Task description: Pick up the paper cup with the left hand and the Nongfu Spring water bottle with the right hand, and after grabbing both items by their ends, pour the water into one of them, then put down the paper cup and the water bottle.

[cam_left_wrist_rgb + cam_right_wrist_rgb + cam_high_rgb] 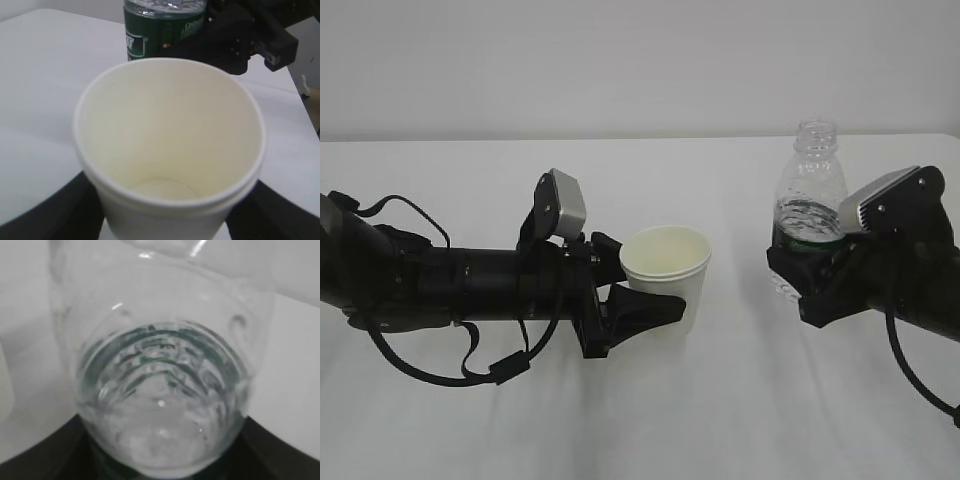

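Closest to the lens, the paper cup (169, 150) sits empty, gripped by the left hand's end effector (650, 300), while the right hand's end effector (810, 275) clamps the upright Nongfu Spring water bottle (809, 195); both grasps look done, pouring and setting down on the worktop (720, 420) remain.

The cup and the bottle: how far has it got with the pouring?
Both are gripped: the left fingers clasp the paper cup, the right fingers the upright bottle. The cup looks empty and water remains in the bottle, so pouring and setting down are left.
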You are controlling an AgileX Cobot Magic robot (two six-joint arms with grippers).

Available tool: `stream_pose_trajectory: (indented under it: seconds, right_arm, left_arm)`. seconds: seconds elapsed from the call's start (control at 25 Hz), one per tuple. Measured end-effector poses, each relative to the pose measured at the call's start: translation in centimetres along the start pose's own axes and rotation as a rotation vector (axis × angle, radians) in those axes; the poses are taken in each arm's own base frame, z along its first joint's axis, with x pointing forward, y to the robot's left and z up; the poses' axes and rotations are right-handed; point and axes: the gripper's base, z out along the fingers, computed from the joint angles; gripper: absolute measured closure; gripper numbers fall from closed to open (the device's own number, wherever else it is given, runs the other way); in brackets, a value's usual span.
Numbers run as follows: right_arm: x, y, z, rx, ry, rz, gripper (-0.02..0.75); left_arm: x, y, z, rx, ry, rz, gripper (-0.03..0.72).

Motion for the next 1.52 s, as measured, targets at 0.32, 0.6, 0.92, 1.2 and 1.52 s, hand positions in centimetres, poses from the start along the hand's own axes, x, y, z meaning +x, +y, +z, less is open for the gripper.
stream_pose_trajectory:
  seconds: [0.32, 0.6, 0.92, 1.2, 1.52]
  right_arm:
    - [-0.7, -0.1, 0.7, -0.027, 0.024, -0.059, 0.281]
    - [-1.7, -0.2, 1.6, -0.049, 0.035, -0.122, 0.281]
    - [-2.6, -0.4, 2.0, -0.063, 0.009, -0.233, 0.281]
    - [-2.5, -0.5, 2.0, -0.063, 0.007, -0.365, 0.281]
    - [-2.5, -0.5, 2.0, -0.064, 0.003, -0.503, 0.281]
  left_arm:
    - [0.1, -0.1, 0.0, 0.016, 0.010, 0.010, 0.201]
    - [0.1, -0.3, 0.1, 0.023, 0.013, 0.014, 0.201]
    - [0.1, -0.6, 0.4, 0.036, 0.015, 0.017, 0.201]
    - [0.1, -1.1, 0.7, 0.052, 0.019, 0.022, 0.201]
    - [0.1, -1.3, 0.8, 0.063, 0.022, 0.026, 0.201]
